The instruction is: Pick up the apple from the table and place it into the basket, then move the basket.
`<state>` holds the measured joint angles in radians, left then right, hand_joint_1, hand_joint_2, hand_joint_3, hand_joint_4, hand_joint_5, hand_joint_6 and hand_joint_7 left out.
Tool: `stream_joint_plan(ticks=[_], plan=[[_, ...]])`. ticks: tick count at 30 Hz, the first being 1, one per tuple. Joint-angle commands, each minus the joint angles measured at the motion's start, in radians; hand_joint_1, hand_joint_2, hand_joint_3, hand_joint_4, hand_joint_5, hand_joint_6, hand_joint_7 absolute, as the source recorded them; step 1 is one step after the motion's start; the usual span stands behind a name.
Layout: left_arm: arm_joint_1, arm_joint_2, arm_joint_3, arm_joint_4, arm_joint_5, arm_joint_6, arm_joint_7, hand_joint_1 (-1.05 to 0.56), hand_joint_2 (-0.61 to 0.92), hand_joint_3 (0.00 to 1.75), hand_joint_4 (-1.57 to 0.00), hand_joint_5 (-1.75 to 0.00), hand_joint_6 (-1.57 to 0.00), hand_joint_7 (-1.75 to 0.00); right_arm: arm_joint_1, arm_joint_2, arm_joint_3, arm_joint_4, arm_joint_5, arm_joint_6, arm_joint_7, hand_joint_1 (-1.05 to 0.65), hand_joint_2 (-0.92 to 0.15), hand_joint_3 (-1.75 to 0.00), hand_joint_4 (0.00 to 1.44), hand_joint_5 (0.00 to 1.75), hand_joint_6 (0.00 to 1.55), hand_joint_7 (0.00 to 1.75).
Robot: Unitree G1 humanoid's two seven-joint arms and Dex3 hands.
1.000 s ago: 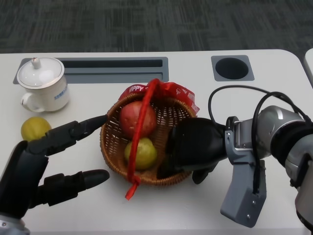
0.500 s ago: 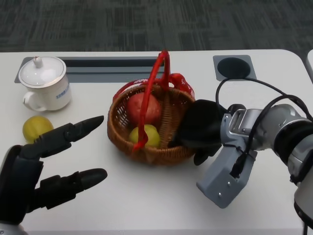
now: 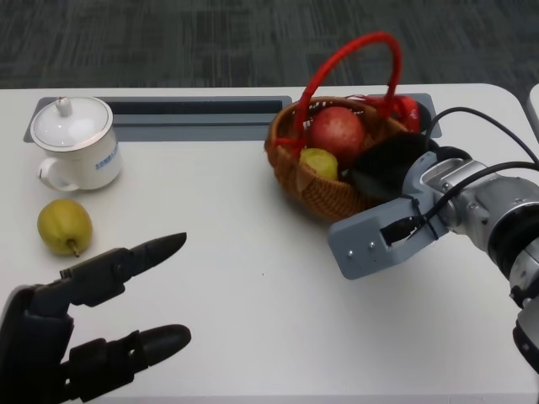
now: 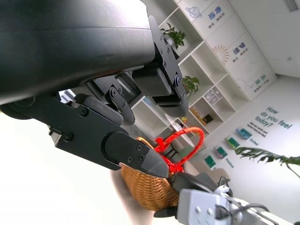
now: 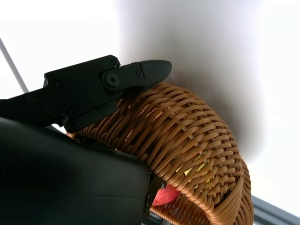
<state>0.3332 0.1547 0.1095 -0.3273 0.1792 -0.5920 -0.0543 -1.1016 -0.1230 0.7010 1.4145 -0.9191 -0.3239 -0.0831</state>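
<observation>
The wicker basket (image 3: 313, 187) with a red handle (image 3: 347, 52) is at the back right of the table, tilted. Inside it lie the red apple (image 3: 337, 130) and a yellow-green fruit (image 3: 319, 162). My right hand (image 3: 389, 167) grips the basket's right rim, with fingers inside and outside the wall. In the right wrist view one finger (image 5: 117, 79) lies across the woven wall (image 5: 192, 140), and a strip of the apple (image 5: 164, 195) shows below. My left hand (image 3: 80, 337) holds nothing at the lower left, fingers apart. The left wrist view shows its fingers (image 4: 117, 140) with the basket (image 4: 147, 190) far off.
A yellow-green pear (image 3: 63, 225) lies on the table at the left. Behind it stands a white lidded mug (image 3: 76, 143). A grey recessed slot (image 3: 194, 116) runs along the back edge. A grey bracket (image 3: 370, 240) hangs from my right wrist.
My right hand has carried the basket, with both fruits, from the table's middle to the back right, and it now tilts. My left hand has stayed at the lower left.
</observation>
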Motion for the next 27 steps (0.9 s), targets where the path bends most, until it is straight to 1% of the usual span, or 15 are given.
stream_joint_plan(ticks=[1,7,11,13,15,17,19,22,25,27], plan=[[0.064,-0.006,0.001,-0.060,0.012,-0.035,0.010,-0.47,0.85,0.00,-0.91,-0.02,-0.82,-0.01,-0.025,-0.045,-0.050,-0.003,0.040,0.060,-0.022,-0.34,-0.92,-0.25,0.96,0.02,0.83,0.01],[0.152,-0.019,0.003,-0.161,0.016,-0.036,0.003,-0.48,0.83,0.00,-0.92,-0.01,-0.83,-0.01,-0.027,-0.096,-0.131,-0.001,0.082,0.177,0.006,-0.33,-0.92,-0.20,0.99,0.03,0.82,0.01],[0.178,-0.022,0.017,-0.203,0.009,-0.011,0.000,-0.49,0.82,0.00,-0.93,-0.01,-0.85,-0.01,-0.006,-0.123,-0.163,-0.002,0.096,0.195,-0.012,-0.31,-0.92,-0.17,1.01,0.03,0.88,0.03],[0.179,-0.019,0.023,-0.214,0.002,0.003,-0.003,-0.48,0.82,0.00,-0.93,-0.01,-0.85,-0.01,0.007,-0.128,-0.177,-0.004,0.103,0.189,-0.021,-0.33,-0.92,-0.13,1.01,0.02,0.88,0.02],[0.172,-0.016,0.025,-0.215,-0.002,0.014,-0.005,-0.47,0.81,0.00,-0.94,-0.01,-0.85,-0.01,0.016,-0.127,-0.194,-0.004,0.115,0.185,-0.010,-0.38,-0.90,-0.07,0.92,0.01,0.81,0.01],[0.159,-0.014,0.025,-0.207,0.000,0.021,-0.005,-0.46,0.81,0.00,-0.94,-0.01,-0.85,-0.01,0.020,-0.120,-0.209,-0.005,0.127,0.183,0.010,-0.45,-0.87,-0.03,0.77,0.00,0.71,0.00],[0.141,-0.012,0.025,-0.191,0.006,0.023,-0.004,-0.46,0.81,0.00,-0.94,-0.01,-0.85,-0.01,0.023,-0.113,-0.217,-0.006,0.132,0.175,0.019,-0.51,-0.84,-0.01,0.65,0.00,0.63,0.00],[0.109,-0.009,0.022,-0.161,0.007,0.023,-0.003,-0.45,0.81,0.00,-0.94,-0.01,-0.85,0.00,0.021,-0.106,-0.196,-0.006,0.108,0.163,0.012,-0.63,-0.81,0.00,0.50,0.00,0.52,0.00],[0.076,-0.009,0.018,-0.130,0.006,0.020,-0.001,-0.46,0.81,0.00,-0.94,-0.01,-0.85,-0.01,0.010,-0.099,-0.173,-0.005,0.086,0.164,0.015,-0.74,-0.83,-0.01,0.35,0.00,0.40,0.00],[0.054,-0.011,0.012,-0.107,0.004,0.008,0.001,-0.45,0.80,0.00,-0.95,-0.01,-0.85,-0.01,0.002,-0.094,-0.173,-0.005,0.087,0.164,0.022,-0.80,-0.83,-0.01,0.29,0.00,0.35,0.00]])
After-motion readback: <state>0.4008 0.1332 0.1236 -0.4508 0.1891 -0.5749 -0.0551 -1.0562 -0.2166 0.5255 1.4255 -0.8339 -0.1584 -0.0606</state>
